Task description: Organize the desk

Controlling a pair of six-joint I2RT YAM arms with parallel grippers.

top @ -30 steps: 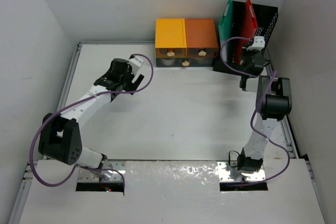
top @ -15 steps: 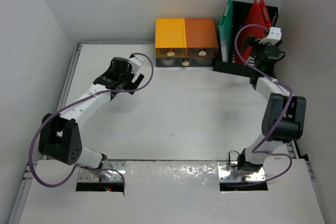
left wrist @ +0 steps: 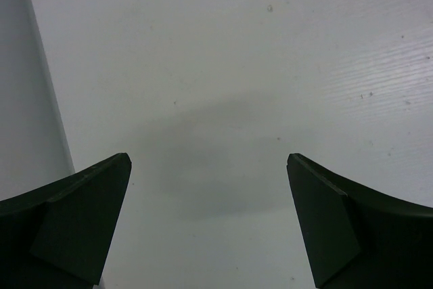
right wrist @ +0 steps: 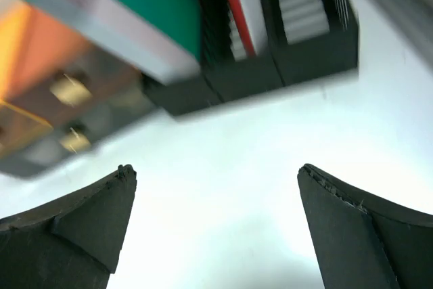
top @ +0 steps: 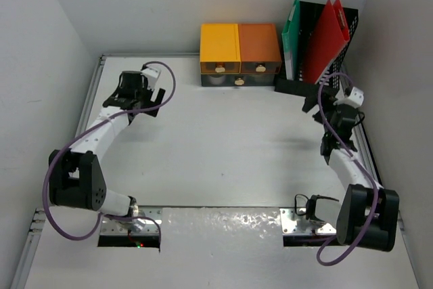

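The desk [top: 230, 153] is a wide white tabletop with thin rails along its edges. My left gripper [top: 133, 101] hovers over its far left part, and the left wrist view shows that gripper [left wrist: 208, 160] open over bare white surface. My right gripper [top: 315, 99] sits at the far right, just in front of the black file rack [top: 338, 21]. In the right wrist view it [right wrist: 216, 168] is open and holds nothing, facing the rack [right wrist: 304, 52].
A red folder [top: 326, 35] leans in the rack beside a green folder [top: 291, 32]. A yellow and orange drawer unit [top: 240, 52] stands at the back centre, left of the rack. White walls close in on both sides.
The right gripper opened and drew back from the rack toward the near side; the red folder now leans in the rack. The left gripper swung left toward the desk's left edge.
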